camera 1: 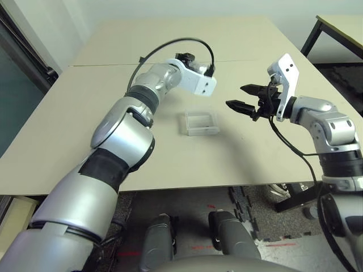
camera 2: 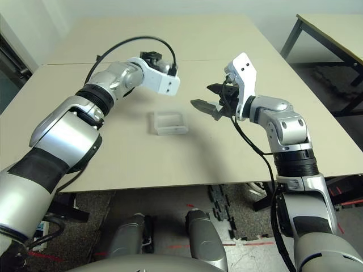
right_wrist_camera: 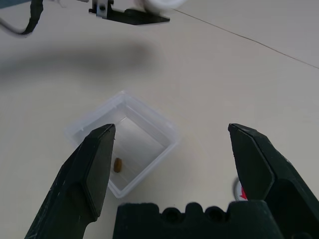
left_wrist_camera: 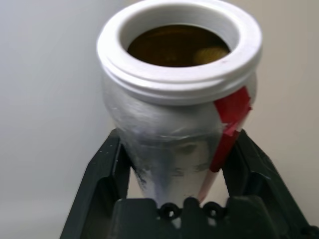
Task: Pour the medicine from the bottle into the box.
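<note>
Left pincer (left_wrist_camera: 177, 164) closed around bottle (left_wrist_camera: 172, 124), gripping its sides; bottle uncapped, white rim, red stripe down one side, brownish contents inside, held above the table (camera 1: 142, 164), past the box (camera 1: 201, 123) as seen from the robot. Right pincer (right_wrist_camera: 172, 127) open, fingers spread, nothing between them, over table to the right of box. Box clear plastic, open top, sitting on table between the two arms. One small brown pill (right_wrist_camera: 117, 165) lying inside box, near a side wall. Round thing with red mark (right_wrist_camera: 240, 190) on table, partly hidden behind a right pincer finger.
</note>
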`<state>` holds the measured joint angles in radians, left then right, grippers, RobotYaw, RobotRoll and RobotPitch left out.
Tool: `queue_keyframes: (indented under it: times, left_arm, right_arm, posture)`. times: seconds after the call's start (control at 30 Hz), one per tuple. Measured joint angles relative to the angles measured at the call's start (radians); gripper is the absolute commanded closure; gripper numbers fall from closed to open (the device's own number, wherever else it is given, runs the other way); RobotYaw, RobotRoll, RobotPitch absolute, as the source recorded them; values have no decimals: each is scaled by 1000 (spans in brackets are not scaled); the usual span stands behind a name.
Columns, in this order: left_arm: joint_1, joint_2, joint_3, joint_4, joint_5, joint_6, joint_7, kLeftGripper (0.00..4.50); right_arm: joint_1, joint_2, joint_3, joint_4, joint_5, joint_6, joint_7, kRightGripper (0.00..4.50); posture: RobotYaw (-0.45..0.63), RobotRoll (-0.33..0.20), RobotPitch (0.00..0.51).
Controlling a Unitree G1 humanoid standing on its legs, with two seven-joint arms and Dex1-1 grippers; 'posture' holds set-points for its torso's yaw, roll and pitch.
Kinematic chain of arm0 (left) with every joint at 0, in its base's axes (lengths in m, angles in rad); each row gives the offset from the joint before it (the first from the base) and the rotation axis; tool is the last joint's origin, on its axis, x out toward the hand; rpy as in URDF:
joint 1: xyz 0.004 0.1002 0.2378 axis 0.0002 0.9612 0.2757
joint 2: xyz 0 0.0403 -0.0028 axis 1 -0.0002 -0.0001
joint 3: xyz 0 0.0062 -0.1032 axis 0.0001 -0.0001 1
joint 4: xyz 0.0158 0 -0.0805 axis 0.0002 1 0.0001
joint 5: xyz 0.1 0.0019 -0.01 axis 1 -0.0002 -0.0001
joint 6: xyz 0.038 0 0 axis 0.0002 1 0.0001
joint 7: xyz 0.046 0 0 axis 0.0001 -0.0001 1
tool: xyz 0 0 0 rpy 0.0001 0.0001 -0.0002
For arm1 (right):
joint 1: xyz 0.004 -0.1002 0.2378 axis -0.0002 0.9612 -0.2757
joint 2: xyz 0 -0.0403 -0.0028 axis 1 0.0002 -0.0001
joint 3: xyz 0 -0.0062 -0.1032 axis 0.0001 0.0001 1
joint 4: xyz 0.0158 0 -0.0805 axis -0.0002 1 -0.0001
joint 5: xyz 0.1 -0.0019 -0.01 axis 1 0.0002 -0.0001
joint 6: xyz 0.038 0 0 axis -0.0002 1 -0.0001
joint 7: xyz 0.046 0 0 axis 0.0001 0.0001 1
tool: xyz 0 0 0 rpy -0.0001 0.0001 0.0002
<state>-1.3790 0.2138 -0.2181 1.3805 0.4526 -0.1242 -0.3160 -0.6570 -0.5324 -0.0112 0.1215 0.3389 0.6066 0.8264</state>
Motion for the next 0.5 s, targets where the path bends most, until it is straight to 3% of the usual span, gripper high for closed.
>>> queue_keyframes:
  times: [0.27,0.5]
  left_arm:
    - [117,25,342,-31,-313,73,71,1695]
    - [202,47,437,-36,-403,73,115,1695]
  right_arm:
    - [-19,26,-4,84,3,-66,4,0]
    - [-26,38,-3,153,14,-120,82,0]
  posture:
    - [-53,0,54]
    - [-25,0,59]
